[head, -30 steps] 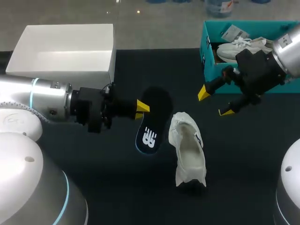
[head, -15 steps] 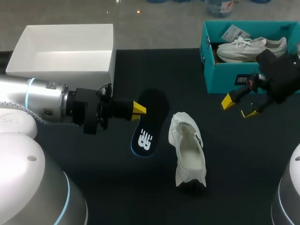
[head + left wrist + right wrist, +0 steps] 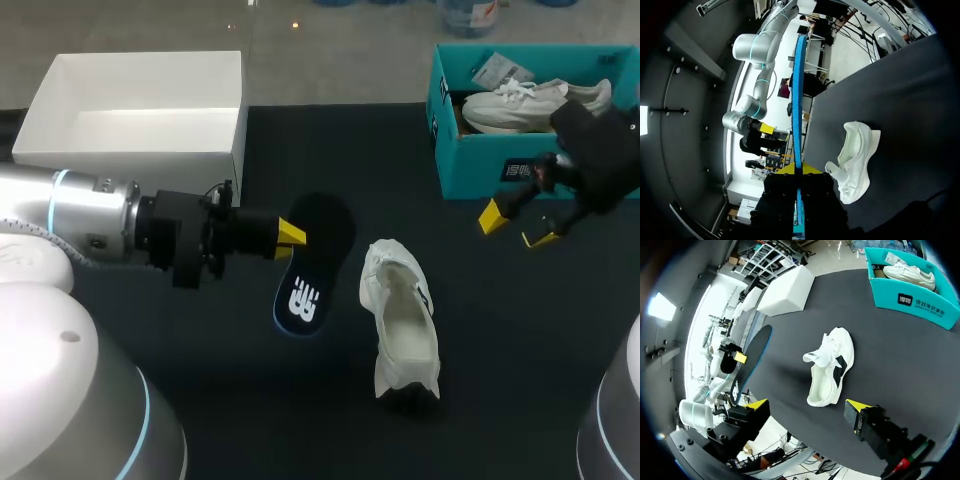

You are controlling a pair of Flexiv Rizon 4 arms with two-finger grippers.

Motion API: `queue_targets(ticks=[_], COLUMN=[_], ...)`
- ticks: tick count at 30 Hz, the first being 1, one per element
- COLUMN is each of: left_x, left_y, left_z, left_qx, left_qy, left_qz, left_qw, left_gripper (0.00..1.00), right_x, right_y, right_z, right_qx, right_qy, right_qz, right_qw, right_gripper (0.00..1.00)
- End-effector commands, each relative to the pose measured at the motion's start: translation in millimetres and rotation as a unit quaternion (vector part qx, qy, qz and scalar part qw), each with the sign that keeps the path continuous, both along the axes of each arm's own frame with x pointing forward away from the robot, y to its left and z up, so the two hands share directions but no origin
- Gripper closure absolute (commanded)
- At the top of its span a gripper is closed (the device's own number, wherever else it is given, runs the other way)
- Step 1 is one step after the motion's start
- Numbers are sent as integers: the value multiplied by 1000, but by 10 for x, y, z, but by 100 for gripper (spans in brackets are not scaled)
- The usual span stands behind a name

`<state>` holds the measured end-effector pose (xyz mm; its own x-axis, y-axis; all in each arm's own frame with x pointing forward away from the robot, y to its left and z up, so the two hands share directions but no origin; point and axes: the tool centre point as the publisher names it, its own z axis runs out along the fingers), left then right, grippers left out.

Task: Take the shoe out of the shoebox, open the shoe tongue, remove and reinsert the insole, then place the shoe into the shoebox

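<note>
Two arms are in over the dark surface (image 3: 520,350).

Left tool (image 3: 290,236) comes in from the left side, fingers clamped on the insole (image 3: 316,262). The insole is black with a blue rim, white logo on the face turned up. It is held off the surface and tilted, logo end nearer the front edge. Left wrist view: insole (image 3: 798,100) seen edge-on, a thin blue line running straight out from between the two yellow tips of the left tool (image 3: 799,170), both tips pressed to it.

Shoe (image 3: 402,330): white, outside both boxes, lying on the surface just right of the insole and apart from it. Opening faces up. The tongue end looks crumpled and pulled open, though the detail is too soft to be sure. From the left wrist the shoe (image 3: 856,155) lies ahead of the tool and off to one side. From the right wrist the shoe (image 3: 830,365) lies ahead of the right tool (image 3: 806,406), framed between its spread tips.

Right tool (image 3: 517,227) hovers near the right edge, just in front of the teal shoebox (image 3: 470,178). Fingers are wide apart with nothing gripped. The teal shoebox (image 3: 910,297) is open, with a second white shoe (image 3: 520,105) inside it.

White box (image 3: 130,155): open, at the far left corner, well apart from the shoe.
</note>
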<state>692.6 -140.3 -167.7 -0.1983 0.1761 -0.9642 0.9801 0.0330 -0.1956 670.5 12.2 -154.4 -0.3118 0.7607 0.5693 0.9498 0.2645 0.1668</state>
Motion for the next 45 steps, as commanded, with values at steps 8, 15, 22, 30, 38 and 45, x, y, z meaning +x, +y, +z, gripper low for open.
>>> queue_targets(ticks=[8, 15, 22, 30, 38, 45], left_x=[-72, -94, -132, -141, -141, -141], left_y=[28, 24, 6, -1, -1, -1], left_z=[-10, -46, -24, -11, -11, -11], left_qx=[2, 3, 5, 8, 8, 8], left_qy=[-3, 2, 16, 19, 19, 19], left_qz=[-3, -5, -15, -22, -22, -22], left_qw=[1000, 1000, 1000, 1000, 1000, 1000], left_gripper=[100, 100, 100, 100, 100, 100], right_x=[75, 35, -26, -26, -26, -26], right_y=[-252, -287, -345, -345, -345, -345], right_z=[91, 51, 47, 47, 47, 47], right_qx=[-41, -44, -22, -22, -22, -22], right_qy=[-72, -139, -144, -144, -144, -144], right_qz=[176, 235, 197, 197, 197, 197], right_qw=[981, 961, 969, 969, 969, 969], right_gripper=[0, 0, 0, 0, 0, 0])
